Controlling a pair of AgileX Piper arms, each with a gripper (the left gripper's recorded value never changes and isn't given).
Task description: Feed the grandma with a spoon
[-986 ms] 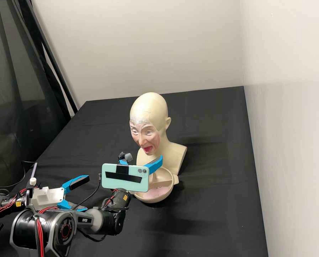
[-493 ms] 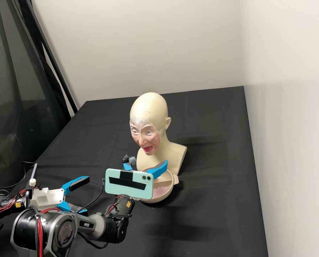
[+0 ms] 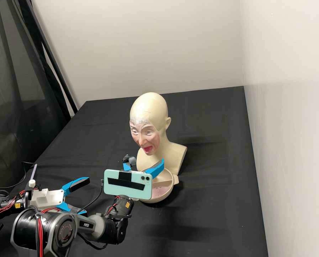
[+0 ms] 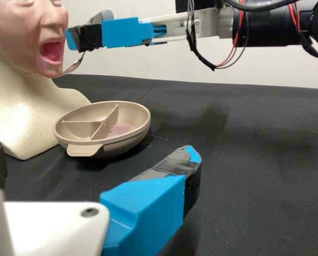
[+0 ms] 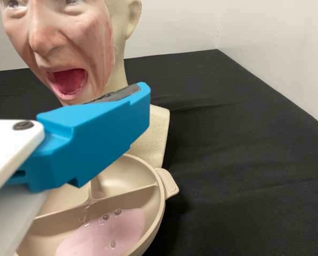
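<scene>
The grandma is a cream mannequin head (image 3: 148,117) with an open red mouth, standing mid-bench and facing the arms. In front of her bust sits a beige divided bowl (image 3: 170,178) with pink liquid (image 5: 105,234) in one compartment. My right gripper (image 3: 142,163) hangs well above the bowl, about level with the mouth. In the left wrist view the right gripper (image 4: 84,34) points at the mouth (image 4: 51,52), and a thin metal spoon (image 4: 76,63) curves down from its tip beside the lips. How the spoon is held is hidden. My left gripper (image 3: 83,195) is open and holds nothing, low at the front left.
A mint-green phone (image 3: 128,184) is mounted on the right wrist and hides part of the bowl. A white wall (image 3: 291,142) borders the bench on the right. A dark panel (image 3: 9,89) stands on the left. Cables (image 3: 2,203) trail at the front left. Bare black bench (image 3: 209,160) lies right of the head.
The right arm with the phone has shifted slightly down and towards the bowl and head, then eased back a little. The left arm has barely moved.
</scene>
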